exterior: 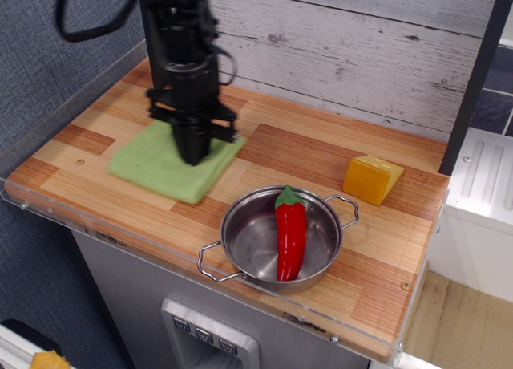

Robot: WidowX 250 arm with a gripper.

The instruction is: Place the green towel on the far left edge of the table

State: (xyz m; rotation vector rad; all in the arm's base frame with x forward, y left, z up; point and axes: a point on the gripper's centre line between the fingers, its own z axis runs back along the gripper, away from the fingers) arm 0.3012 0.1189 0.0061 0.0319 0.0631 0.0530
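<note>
The green towel (pixel 156 167) lies flat on the left-middle part of the wooden table (pixel 96 116), a little in from the left edge. My black gripper (pixel 193 157) points straight down onto the towel's right half. Its fingers are drawn together, with the tips pressed into the cloth. The cloth under the tips is hidden.
A steel pot (pixel 243 253) holding a red pepper (pixel 290 231) stands at the front middle, just right of the towel. A yellow cheese wedge (pixel 371 179) sits at the right. A whitewashed plank wall (pixel 361 56) closes the back. A clear acrylic rim (pixel 120 233) runs along the front.
</note>
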